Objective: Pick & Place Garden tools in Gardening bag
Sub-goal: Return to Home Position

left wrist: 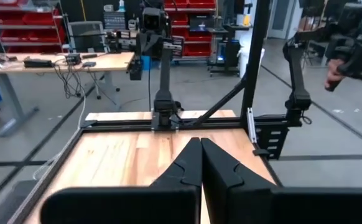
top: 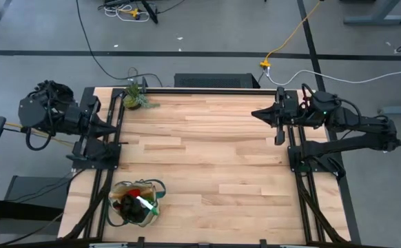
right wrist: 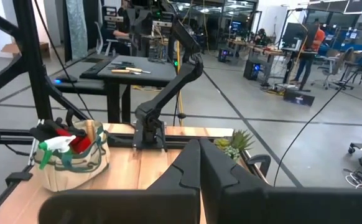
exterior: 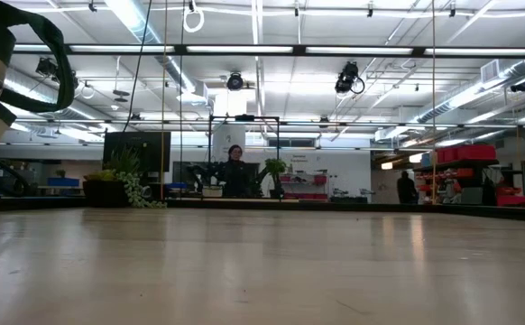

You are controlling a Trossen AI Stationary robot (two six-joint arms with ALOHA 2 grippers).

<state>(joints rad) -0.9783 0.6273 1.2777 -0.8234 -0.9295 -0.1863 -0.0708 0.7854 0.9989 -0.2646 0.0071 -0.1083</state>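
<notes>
The beige gardening bag with dark green trim stands by its bottom on the table's near left part. In the right wrist view the bag has garden tools sticking out of its open top. They are a translucent green item with a white part, a red-and-black glove bundle and a wooden handle. My left gripper is shut at the table's left edge, raised and pointing level over the table. My right gripper is shut at the far right, also raised and level. Neither holds anything.
A small green potted plant stands at the table's far left corner. Black frame rails run along the left and right edges. The wooden top between the arms is bare. A person stands far off in the room.
</notes>
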